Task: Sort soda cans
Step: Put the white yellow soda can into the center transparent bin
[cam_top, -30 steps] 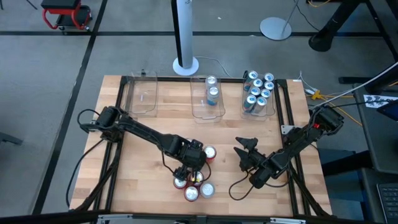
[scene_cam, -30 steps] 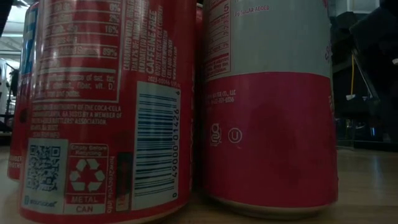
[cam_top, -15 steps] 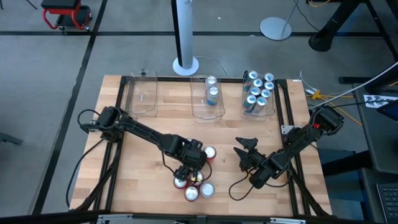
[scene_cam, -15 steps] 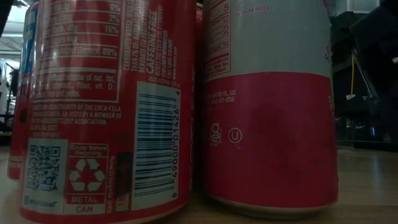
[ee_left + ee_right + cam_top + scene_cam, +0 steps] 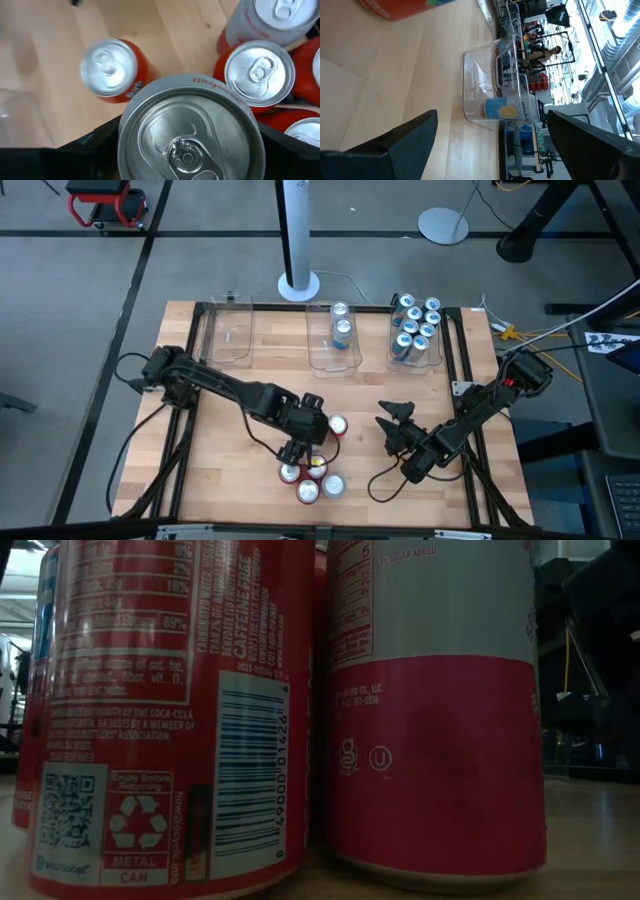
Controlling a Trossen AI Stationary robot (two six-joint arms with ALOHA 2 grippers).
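teal soda cans (image 5: pixel 416 328) are already binned; two lie in the middle bin (image 5: pixel 333 338). red cans (image 5: pixel 312 476) remain on the tabletop (image 5: pixel 230 470). left claw (image 5: pixel 303 442) is clamped on a silver-and-red can (image 5: pixel 189 135); right claw (image 5: pixel 393 423) is held apart, idle.

High view: even, diffuse overhead illumination; the wooden table (image 5: pixel 240 480) is bright, with short soft shadows. Low view: dim and backlit; the red can (image 5: pixel 170 710) and silver-and-red can (image 5: pixel 435 710) are dark, with print slightly soft at close range. Left wrist view: the silver can top (image 5: pixel 187 132) is sharp with mild glare; the red can beyond (image 5: pixel 112 70) is blurred. Right wrist view: bright background windows (image 5: pixel 615 45) are overexposed.
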